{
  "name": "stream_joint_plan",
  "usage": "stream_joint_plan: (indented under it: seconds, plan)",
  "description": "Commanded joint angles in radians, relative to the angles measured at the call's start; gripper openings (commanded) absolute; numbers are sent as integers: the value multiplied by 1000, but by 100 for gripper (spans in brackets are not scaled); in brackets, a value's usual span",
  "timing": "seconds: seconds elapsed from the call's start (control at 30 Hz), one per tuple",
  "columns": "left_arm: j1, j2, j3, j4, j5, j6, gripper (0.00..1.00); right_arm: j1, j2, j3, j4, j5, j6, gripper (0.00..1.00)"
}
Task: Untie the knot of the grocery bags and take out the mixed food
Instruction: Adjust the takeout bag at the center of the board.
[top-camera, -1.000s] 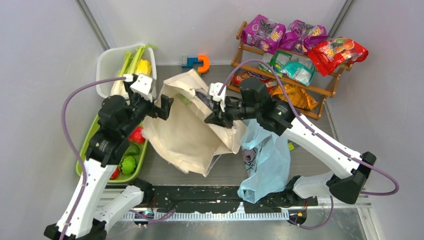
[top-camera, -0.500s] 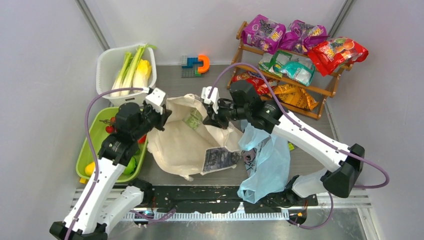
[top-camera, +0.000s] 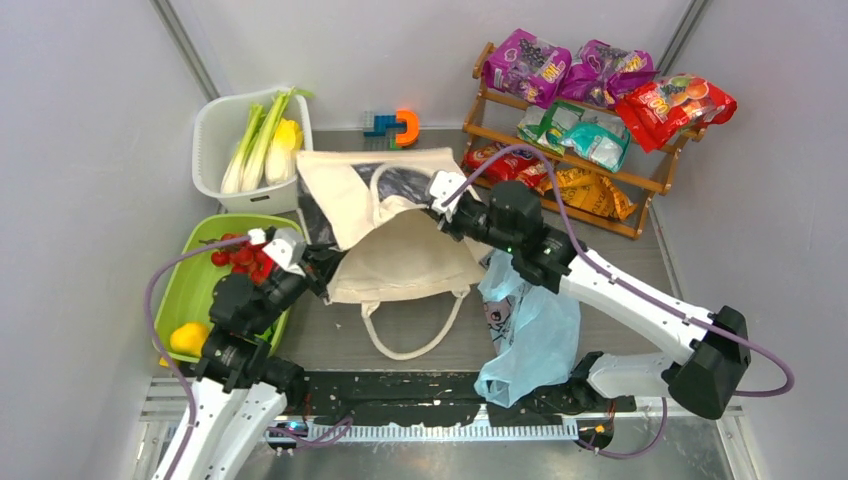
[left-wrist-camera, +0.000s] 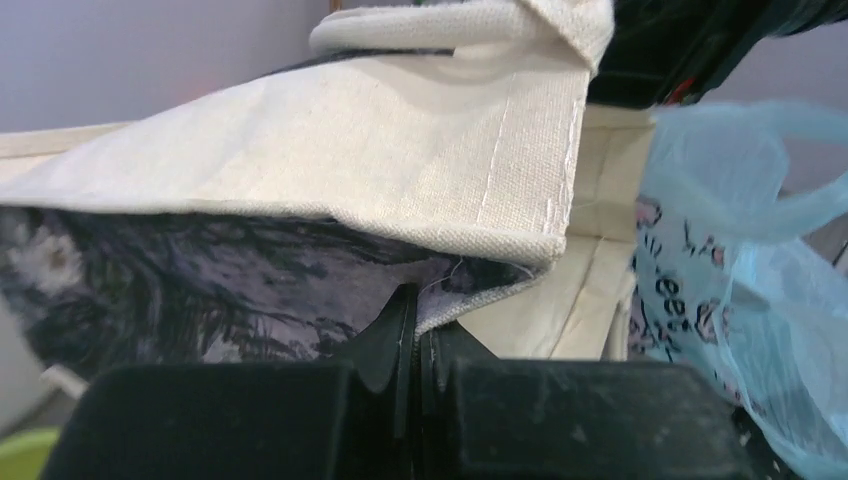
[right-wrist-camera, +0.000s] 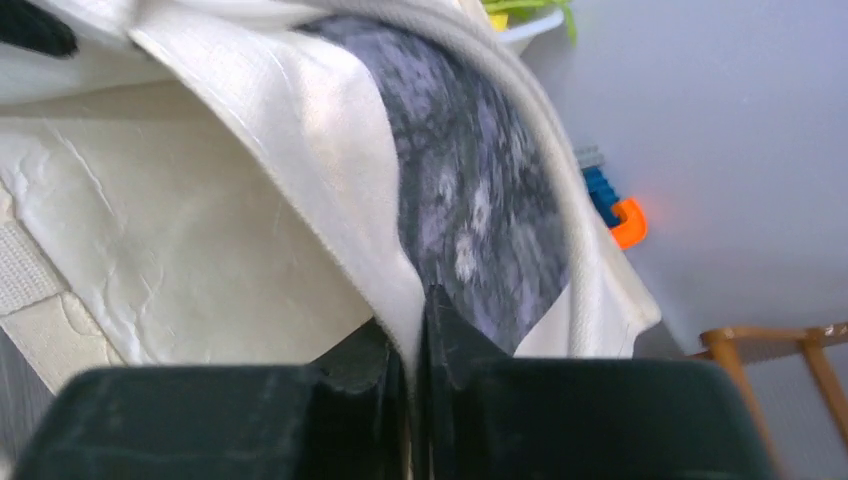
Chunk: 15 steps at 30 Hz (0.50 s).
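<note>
Cream canvas tote (top-camera: 400, 255) now hangs held up by its rim, mouth open, over the middle of the surface (top-camera: 335, 335), no longer bunched up as it was a second ago, its dark printed panel toward the far edge. The left fingers (left-wrist-camera: 414, 325), wide apart then, are pressed together on the tote's near-left hem and have drawn back beside the green tray (top-camera: 200, 275). The right fingers (right-wrist-camera: 412, 335) pinch its far-right rim. The light-blue plastic bag (top-camera: 530, 330) stays by the near edge, right of the tote.
</note>
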Motion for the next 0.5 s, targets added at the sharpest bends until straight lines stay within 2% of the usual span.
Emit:
stream_joint_plan:
  seconds: [0.0,0.03,0.07,0.1,0.17,0.23,0.33,0.47]
  plan:
    - [-1,16,-49,-101,59,-91,0,5,-14,-127,134,89,114,23]
    - [-1,22,-36,-146,47,-86,0,7,-35,-141,132,93,164,39]
    - [-1,29,-24,-176,39,-85,0,11,-66,-168,135,94,206,47]
    - [-1,39,-17,-200,34,-85,0,13,-84,-179,136,105,227,63]
    - [-1,59,-13,-214,48,-99,0,26,-136,-189,117,111,282,76]
    - [-1,72,-17,-206,84,-113,0,58,-185,-187,82,140,330,81]
    - [-1,86,-7,-228,92,-112,0,187,-265,-199,34,226,376,82]
    - [-1,95,10,-296,46,-132,0,365,-322,-277,77,377,528,81]
